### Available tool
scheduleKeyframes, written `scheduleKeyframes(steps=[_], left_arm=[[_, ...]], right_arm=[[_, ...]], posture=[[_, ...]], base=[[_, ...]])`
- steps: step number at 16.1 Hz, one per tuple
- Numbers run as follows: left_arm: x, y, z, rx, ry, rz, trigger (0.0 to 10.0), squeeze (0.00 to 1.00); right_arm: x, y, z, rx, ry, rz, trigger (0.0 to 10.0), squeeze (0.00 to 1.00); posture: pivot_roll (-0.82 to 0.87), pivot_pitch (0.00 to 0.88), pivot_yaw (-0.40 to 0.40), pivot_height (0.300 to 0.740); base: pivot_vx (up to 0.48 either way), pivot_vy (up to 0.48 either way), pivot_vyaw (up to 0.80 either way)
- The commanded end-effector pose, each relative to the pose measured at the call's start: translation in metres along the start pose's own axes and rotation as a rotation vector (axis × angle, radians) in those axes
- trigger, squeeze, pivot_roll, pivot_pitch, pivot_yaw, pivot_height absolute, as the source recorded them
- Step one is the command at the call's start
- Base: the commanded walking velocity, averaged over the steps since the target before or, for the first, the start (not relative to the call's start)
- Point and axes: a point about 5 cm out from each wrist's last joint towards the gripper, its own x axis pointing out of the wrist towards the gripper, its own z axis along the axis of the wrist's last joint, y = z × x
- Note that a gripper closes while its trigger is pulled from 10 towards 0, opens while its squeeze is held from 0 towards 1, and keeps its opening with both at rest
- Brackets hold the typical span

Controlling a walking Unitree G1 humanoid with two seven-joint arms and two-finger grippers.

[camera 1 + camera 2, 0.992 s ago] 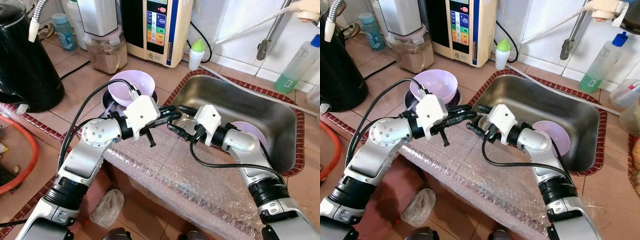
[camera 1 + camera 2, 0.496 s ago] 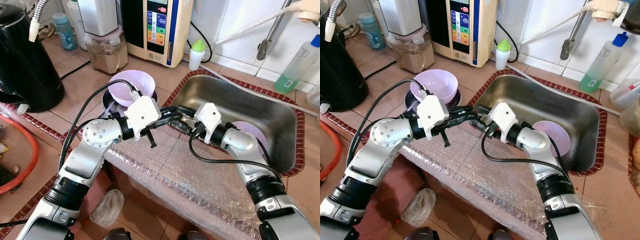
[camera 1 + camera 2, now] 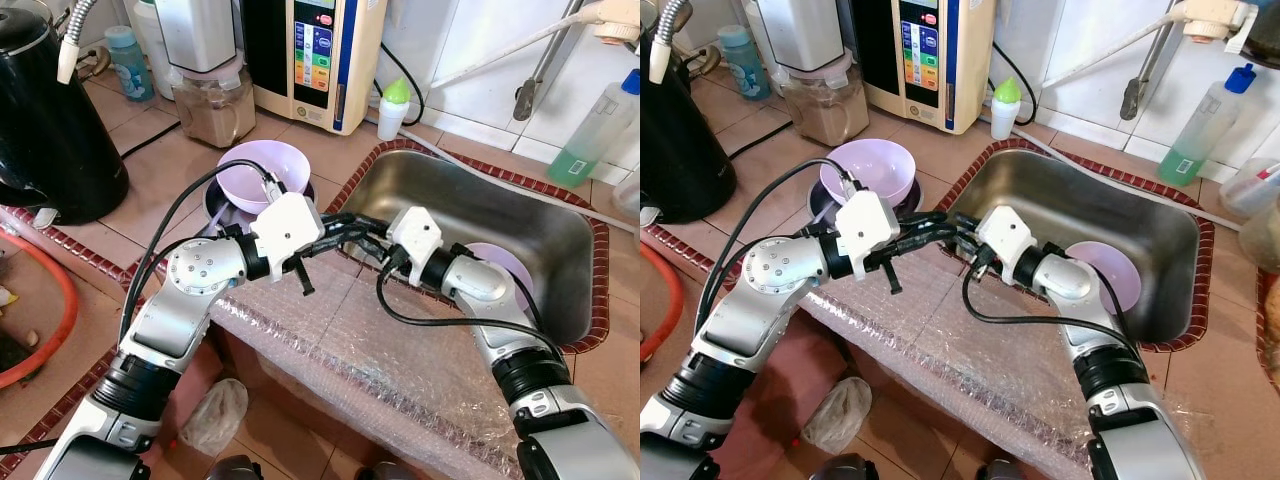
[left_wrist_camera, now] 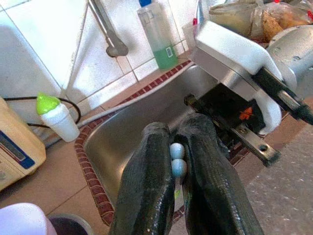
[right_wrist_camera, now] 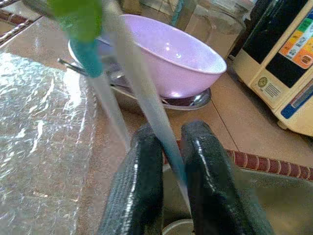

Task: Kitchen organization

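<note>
Pale translucent sticks, blurred and hard to identify, bridge both grippers at the sink's near-left rim. Left gripper pinches their rounded ends; right gripper clamps one shaft. Lilac bowl sits left.

tiled counter carried a black kettle, bubble wrap, a water ionizer and a sunken steel sink.

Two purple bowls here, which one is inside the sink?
The purple bowl behind the right arm, lying in the steel sink. The other purple bowl sits on a dark plate on the tiled counter, left of the sink, behind the left gripper.
</note>
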Motion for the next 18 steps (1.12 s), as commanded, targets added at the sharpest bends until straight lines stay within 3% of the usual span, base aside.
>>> scheduleKeyframes(steps=[1, 3, 4, 5, 7, 8, 9, 13, 15, 16, 18], left_arm=[[0.002, -0.004, -0.002, 0.019, 0.009, -0.033, 0.0, 0.0], [0.002, -0.005, -0.003, 0.019, 0.01, -0.029, 0.0, 0.0], [0.003, -0.006, -0.003, 0.016, 0.009, -0.024, 0.5, 0.0], [0.003, -0.007, -0.004, 0.012, 0.009, -0.022, 2.6, 0.08], [0.004, -0.009, -0.005, -0.002, 0.005, -0.021, 7.0, 0.82], [0.004, -0.009, -0.005, -0.01, 0.005, -0.016, 9.6, 1.0], [0.005, -0.012, -0.007, -0.029, 0.006, -0.027, 10.0, 1.0], [0.006, -0.016, -0.007, -0.036, 0.005, -0.007, 10.0, 1.0], [0.005, -0.021, -0.011, -0.065, 0.019, -0.001, 10.0, 1.0], [0.003, -0.023, -0.017, -0.087, 0.041, 0.017, 10.0, 1.0], [0.002, -0.023, -0.025, -0.12, 0.068, 0.043, 10.0, 1.0]], right_arm=[[-0.001, -0.011, 0.003, -0.003, -0.004, -0.058, 0.0, 0.0], [-0.003, -0.012, 0.002, -0.01, 0.0, -0.072, 0.0, 0.0], [-0.003, -0.013, 0.001, -0.013, 0.002, -0.082, 0.0, 0.0], [-0.003, -0.014, 0.001, -0.015, 0.004, -0.095, 0.0, 0.0], [-0.004, -0.02, -0.002, -0.039, 0.037, -0.142, 0.0, 0.0], [-0.004, -0.022, -0.003, -0.044, 0.048, -0.156, 0.0, 0.0], [-0.005, -0.028, -0.008, -0.06, 0.102, -0.199, 0.0, 0.0], [-0.015, -0.046, -0.024, -0.077, 0.254, -0.339, 0.0, 0.0], [-0.019, -0.05, -0.033, -0.044, 0.317, -0.395, 0.0, 0.0], [-0.026, -0.054, -0.043, -0.019, 0.401, -0.46, 0.0, 0.0], [-0.04, -0.059, -0.059, 0.083, 0.516, -0.57, 0.0, 0.0]], posture=[[0.04, 0.0, 0.002, 0.74], [0.04, 0.0, 0.001, 0.74], [0.04, 0.0, -0.001, 0.74], [0.04, 0.0, -0.003, 0.74], [0.04, 0.0, -0.005, 0.74], [0.04, 0.0, -0.007, 0.74], [0.04, 0.0, -0.009, 0.74], [0.05, 0.0, -0.012, 0.74], [0.05, 0.0, -0.011, 0.74], [0.05, 0.0, -0.011, 0.74], [0.05, 0.0, -0.011, 0.74]], base=[[0.0, 0.0, 0.0], [0.0, 0.0, 0.0], [0.0, 0.0, 0.0], [0.0, 0.0, 0.0], [0.0, 0.0, 0.0], [0.0, 0.0, 0.0], [0.0, 0.0, 0.0], [0.0, 0.0, 0.0], [0.0, 0.0, 0.0], [0.0, 0.0, 0.0], [0.0, 0.0, 0.0]])
